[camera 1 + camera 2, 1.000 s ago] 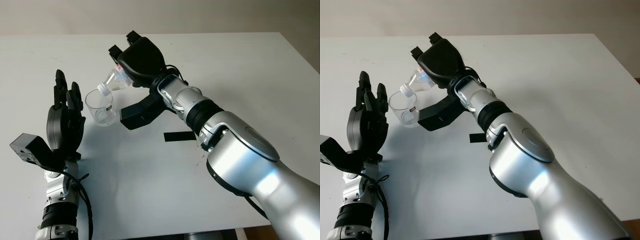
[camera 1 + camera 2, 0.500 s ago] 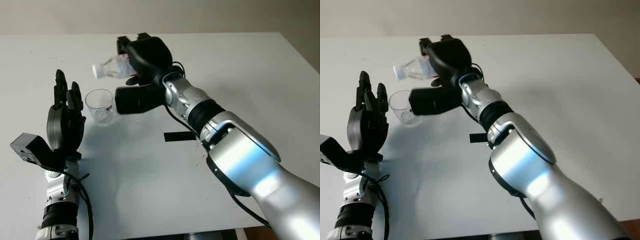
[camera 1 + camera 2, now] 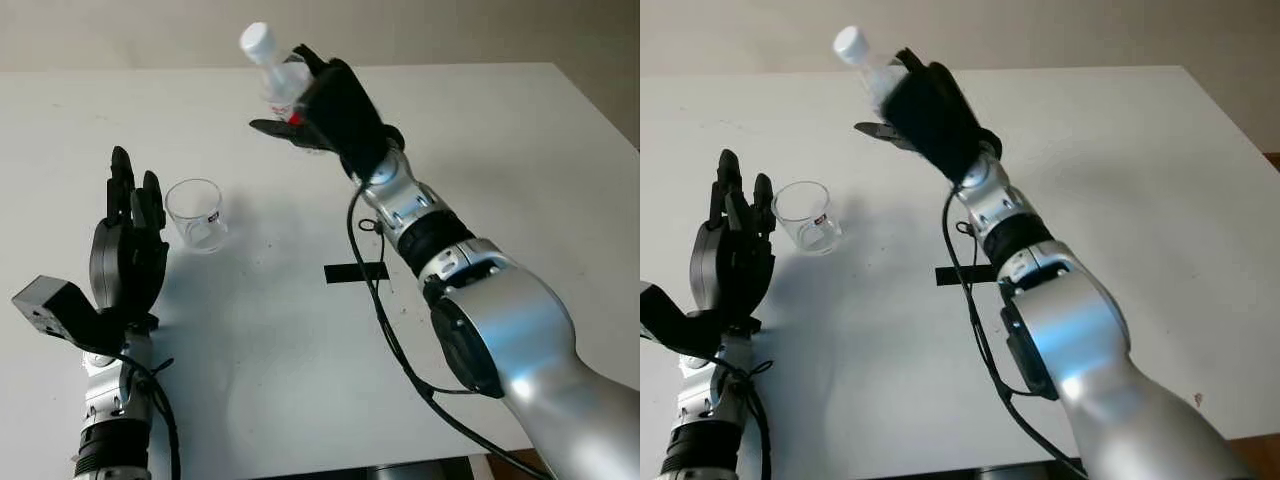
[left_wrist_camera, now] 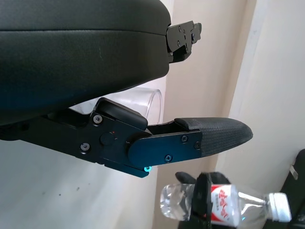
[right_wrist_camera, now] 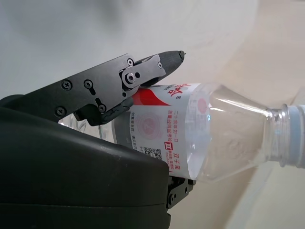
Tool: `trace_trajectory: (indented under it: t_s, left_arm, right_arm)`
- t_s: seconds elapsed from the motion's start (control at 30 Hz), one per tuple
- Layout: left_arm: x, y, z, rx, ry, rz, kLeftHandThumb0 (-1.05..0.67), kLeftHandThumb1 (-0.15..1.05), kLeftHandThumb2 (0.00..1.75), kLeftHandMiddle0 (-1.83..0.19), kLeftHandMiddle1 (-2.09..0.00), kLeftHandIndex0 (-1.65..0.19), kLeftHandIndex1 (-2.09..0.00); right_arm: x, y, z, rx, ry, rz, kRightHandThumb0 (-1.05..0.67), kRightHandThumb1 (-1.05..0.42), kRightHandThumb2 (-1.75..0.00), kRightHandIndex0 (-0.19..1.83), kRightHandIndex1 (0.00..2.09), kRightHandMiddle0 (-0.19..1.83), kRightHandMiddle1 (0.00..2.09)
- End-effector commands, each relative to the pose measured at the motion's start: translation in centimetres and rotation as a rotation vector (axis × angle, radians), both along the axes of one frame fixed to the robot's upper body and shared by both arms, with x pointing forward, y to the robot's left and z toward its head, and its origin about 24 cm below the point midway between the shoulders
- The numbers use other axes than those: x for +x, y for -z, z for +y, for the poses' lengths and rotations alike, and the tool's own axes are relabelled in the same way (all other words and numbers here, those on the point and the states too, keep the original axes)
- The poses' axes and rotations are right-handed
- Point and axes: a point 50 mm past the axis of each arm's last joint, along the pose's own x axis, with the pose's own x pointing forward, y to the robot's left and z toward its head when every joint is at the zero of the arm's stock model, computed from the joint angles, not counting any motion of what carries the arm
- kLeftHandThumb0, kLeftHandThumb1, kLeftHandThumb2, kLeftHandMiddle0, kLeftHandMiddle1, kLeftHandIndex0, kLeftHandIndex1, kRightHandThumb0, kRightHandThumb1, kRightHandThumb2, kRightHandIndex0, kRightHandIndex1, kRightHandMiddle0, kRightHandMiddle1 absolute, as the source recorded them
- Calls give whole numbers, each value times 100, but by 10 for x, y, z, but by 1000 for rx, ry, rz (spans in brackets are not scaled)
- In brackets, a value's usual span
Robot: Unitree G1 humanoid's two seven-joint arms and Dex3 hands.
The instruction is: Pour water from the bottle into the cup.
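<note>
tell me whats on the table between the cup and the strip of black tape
Nothing: in the left eye view the white table is bare between the cup and the black tape. The right hand holds the bottle raised farther back.

A large white table [image 3: 560,150] fills most of the scene, its top smooth and matte. A short strip of black tape [image 3: 356,272] lies flat on the tabletop near its middle. Behind the far edge of the table stands a plain beige wall [image 3: 450,30], bare and evenly lit. At the right edge, past the table's corner, a sliver of brown floor [image 3: 1272,160] shows. Soft, diffuse light falls from above, casting faint grey shadows on the white surface.
</note>
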Motion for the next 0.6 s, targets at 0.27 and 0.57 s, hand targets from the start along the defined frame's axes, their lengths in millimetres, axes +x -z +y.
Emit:
trace_trajectory:
  t_s: [0.27, 0.57]
  left_arm:
    - [-13, 10, 5, 13, 4, 43, -85, 105, 57, 7, 0, 14, 0]
    - [-18, 10, 4, 3, 5, 43, -83, 105, 57, 8, 0, 14, 0]
  right_arm:
    - [-20, 38, -47, 268, -104, 216, -21, -105, -22, 122, 209, 72, 209]
    - [-65, 58, -75, 278, -175, 236, -27, -105, -25, 85, 209, 29, 209]
